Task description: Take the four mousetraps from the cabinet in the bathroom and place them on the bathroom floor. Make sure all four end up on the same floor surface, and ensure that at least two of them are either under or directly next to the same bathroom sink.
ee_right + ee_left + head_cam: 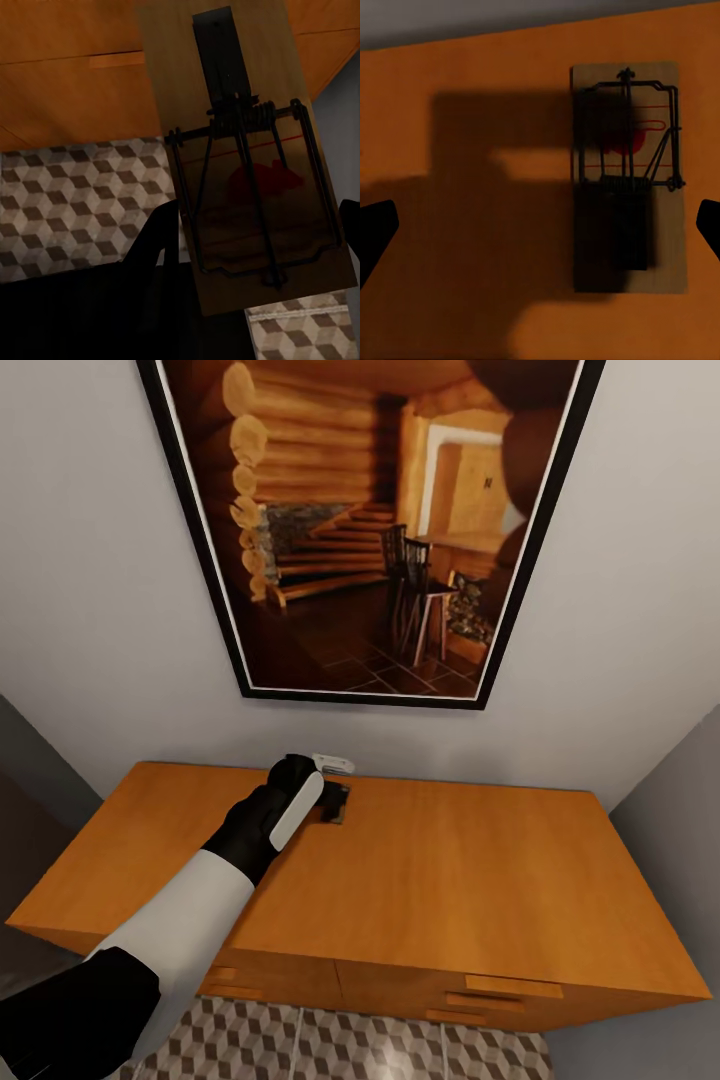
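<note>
On the flat top of the orange-brown cabinet (450,880), near the wall, lies one mousetrap (337,805), a small wooden board with a dark wire spring. My left gripper (325,785) hovers just above it. In the left wrist view that mousetrap (630,176) sits off to one side between widely spread fingertips (375,229), so the left gripper (540,232) is open. A second mousetrap (247,161) hangs close to the right wrist camera, with my right gripper (255,240) shut on it, above the cube-patterned bathroom floor (75,202) in front of the cabinet (67,90).
A large black-framed picture (370,530) of a log cabin interior hangs on the white wall above the cabinet. Grey walls close in on both sides. Cube-patterned floor tiles (330,1050) run along the cabinet's front, below its small wooden handles (515,988).
</note>
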